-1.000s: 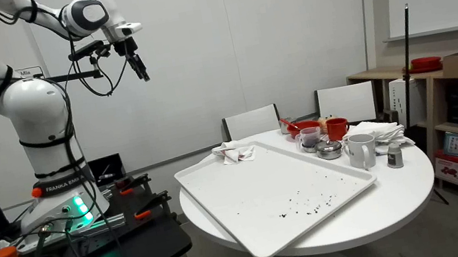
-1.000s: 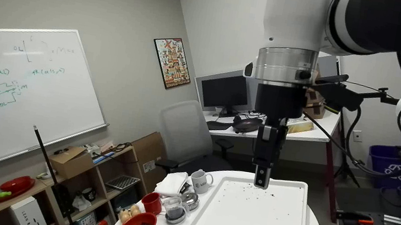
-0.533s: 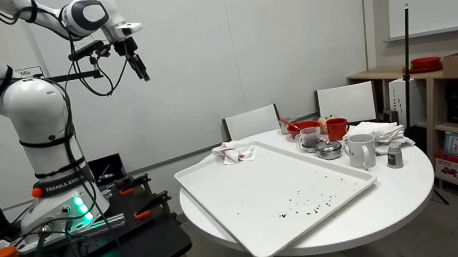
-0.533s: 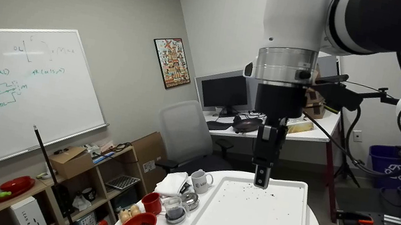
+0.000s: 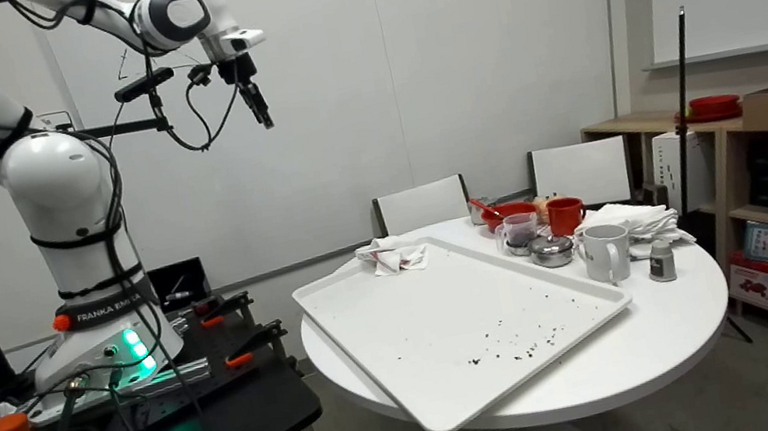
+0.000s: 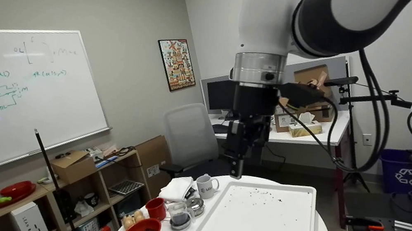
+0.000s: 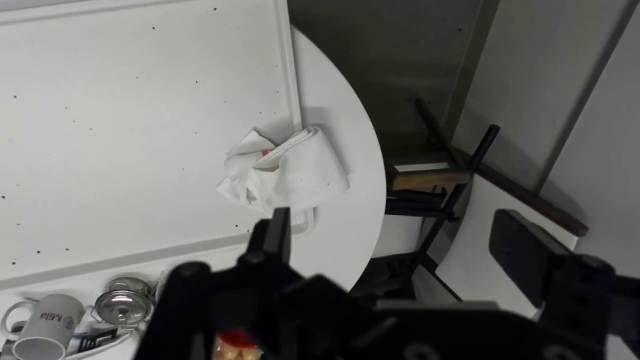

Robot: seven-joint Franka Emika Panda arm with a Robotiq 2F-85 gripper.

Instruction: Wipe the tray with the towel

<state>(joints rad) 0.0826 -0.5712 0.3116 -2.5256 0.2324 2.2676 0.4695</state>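
At corner of low-rimmed rectangular tray (image 7: 125,155), soft crumpled whitish towel (image 7: 305,172) overlapping edge; blunt fingers (image 7: 520,255) spread wide.

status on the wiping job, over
Black two-finger gripper open, empty. Crumpled white cloth towel with reddish marks draped over end of white rectangular tray. Nothing seen blocking pickup.

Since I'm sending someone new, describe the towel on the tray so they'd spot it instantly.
On the round white table lies a large white tray. At its end farthest from the densest dark specks, a small crumpled towel drapes over the rim. Its reddish markings and place across that rim distinguish it from the white cloths piled beside the gray mug.
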